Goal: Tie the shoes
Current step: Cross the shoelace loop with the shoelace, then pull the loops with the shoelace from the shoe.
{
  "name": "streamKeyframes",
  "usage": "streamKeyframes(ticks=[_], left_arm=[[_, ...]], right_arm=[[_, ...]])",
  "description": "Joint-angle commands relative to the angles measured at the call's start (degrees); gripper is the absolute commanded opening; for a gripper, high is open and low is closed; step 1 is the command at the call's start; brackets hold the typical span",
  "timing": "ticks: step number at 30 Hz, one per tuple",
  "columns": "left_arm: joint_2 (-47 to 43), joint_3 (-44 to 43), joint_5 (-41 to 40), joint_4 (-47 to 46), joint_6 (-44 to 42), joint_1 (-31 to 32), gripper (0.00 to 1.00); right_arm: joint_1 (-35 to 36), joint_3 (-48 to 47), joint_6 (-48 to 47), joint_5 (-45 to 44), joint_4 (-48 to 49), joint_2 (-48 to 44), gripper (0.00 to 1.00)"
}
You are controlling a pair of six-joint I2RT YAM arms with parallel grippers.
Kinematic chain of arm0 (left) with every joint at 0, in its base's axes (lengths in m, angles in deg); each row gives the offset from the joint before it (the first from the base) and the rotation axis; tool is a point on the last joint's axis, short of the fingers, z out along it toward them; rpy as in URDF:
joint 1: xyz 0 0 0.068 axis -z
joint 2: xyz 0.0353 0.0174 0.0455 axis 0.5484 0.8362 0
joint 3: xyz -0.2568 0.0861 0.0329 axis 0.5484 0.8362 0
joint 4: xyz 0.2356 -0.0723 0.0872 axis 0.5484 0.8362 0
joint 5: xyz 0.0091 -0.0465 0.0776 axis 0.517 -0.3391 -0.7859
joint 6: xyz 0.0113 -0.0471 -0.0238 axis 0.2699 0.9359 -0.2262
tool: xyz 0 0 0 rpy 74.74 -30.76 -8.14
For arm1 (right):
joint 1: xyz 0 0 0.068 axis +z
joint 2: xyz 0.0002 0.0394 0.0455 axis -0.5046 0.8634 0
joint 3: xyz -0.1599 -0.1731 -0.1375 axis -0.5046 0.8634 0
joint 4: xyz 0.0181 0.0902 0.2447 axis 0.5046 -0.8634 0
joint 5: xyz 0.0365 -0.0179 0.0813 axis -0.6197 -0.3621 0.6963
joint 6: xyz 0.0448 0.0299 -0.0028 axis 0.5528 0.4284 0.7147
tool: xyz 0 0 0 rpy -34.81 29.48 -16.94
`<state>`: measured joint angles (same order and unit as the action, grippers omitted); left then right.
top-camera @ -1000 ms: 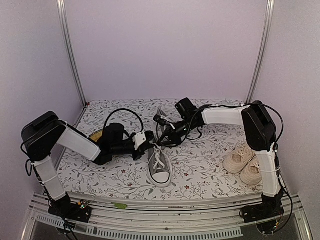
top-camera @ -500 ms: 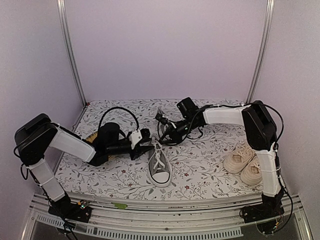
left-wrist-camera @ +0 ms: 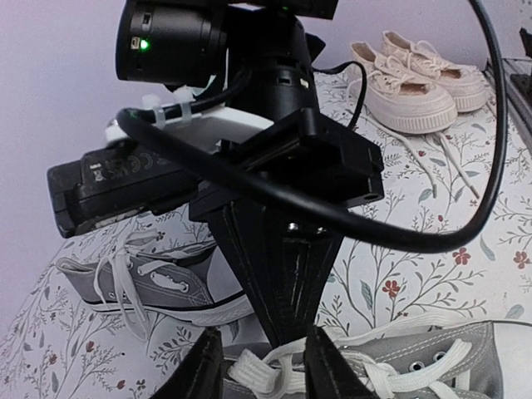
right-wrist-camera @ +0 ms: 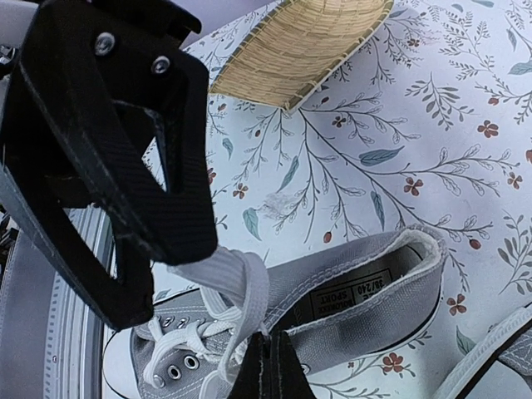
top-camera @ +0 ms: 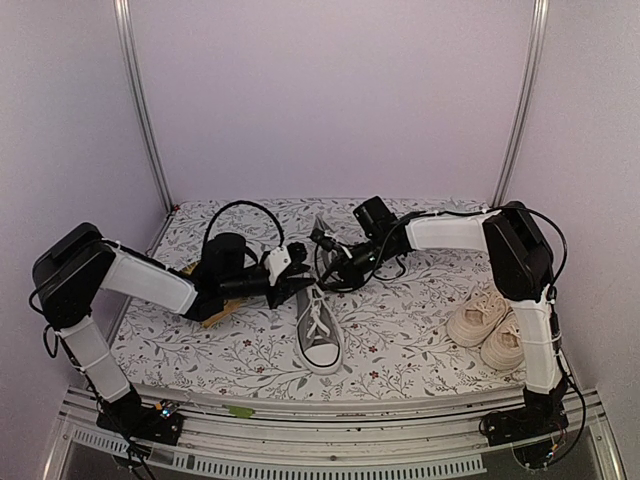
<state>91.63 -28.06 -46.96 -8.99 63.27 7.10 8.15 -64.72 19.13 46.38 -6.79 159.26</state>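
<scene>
Where your two pincers meet tip to tip, they stand right over the lacing of the nearer grey shoe (top-camera: 320,338). Your left pincer (left-wrist-camera: 264,364) has its fingers apart, and a loop of white lace (left-wrist-camera: 259,376) lies in the gap between them. The wrist view does not show whether either finger touches it. Your right pincer (right-wrist-camera: 267,362) points down just ahead of the left one, its tips pressed together on a flat strand of that lace. The strand comes out from behind the left pincer's finger and runs into the right tips.

The nearer grey shoe stands upright on its sole directly beneath both pincers. Its heel opening is just beside the right pincer's tips, and its toe cap points away from them toward the arm bases. The second grey shoe (left-wrist-camera: 154,283) lies tipped on its side just past both pincers, on the far side from the arm bases and close to the first shoe. The cream pair (left-wrist-camera: 416,79) sits side by side well away from both pincers, out by the right arm's base. A woven tray (right-wrist-camera: 303,41) rests on the flowered table (top-camera: 420,290) behind the left pincer, partly under that arm.
</scene>
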Motion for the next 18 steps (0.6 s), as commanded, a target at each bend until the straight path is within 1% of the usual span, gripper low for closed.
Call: streamKeyframes(ticks=[1,2,3,4,7,11,14,16,18], left_arm=[[0.99,-1.17,0.21,2.99,-0.66,0.18,0.22],[0.99,-1.22,-0.30,3.55,-0.66,0.16,0.15],[0.77,-1.09,-0.98,3.96,-0.73,0.16,0.04],[0.42,-0.53,-1.68,4.12,-0.79,0.11,0.00],[-1.55,1.95,-3.54,2.00,0.53,0.07,0.00],[-3.62,4.77,-7.14,-0.64,6.93,0.07,0.00],[-4.67,7.51,-5.45,-3.46,12.18,0.07,0.00],[-5.09,9.69,-4.91,-5.38,15.80,0.07,0.00],[-5.85,11.37,-6.51,-5.88,18.53,-0.14,0.00]], right_arm=[[-0.20,0.71,0.04,0.78,0.70,-2.76,0.01],[-0.20,0.71,-0.01,0.69,0.80,-2.80,0.01],[-0.22,0.71,-0.03,0.59,0.74,-2.87,0.01],[-0.22,0.79,0.01,0.24,0.71,-2.97,0.01],[-0.37,2.40,0.64,-1.94,2.19,-4.44,0.01],[-0.65,7.20,4.32,-8.79,6.88,-8.13,0.00],[-0.66,10.38,5.46,-14.23,8.41,-10.08,0.01],[-0.65,12.58,5.88,-15.40,9.79,-11.34,0.00],[-0.66,13.60,6.28,-15.87,9.56,-11.90,0.01]])
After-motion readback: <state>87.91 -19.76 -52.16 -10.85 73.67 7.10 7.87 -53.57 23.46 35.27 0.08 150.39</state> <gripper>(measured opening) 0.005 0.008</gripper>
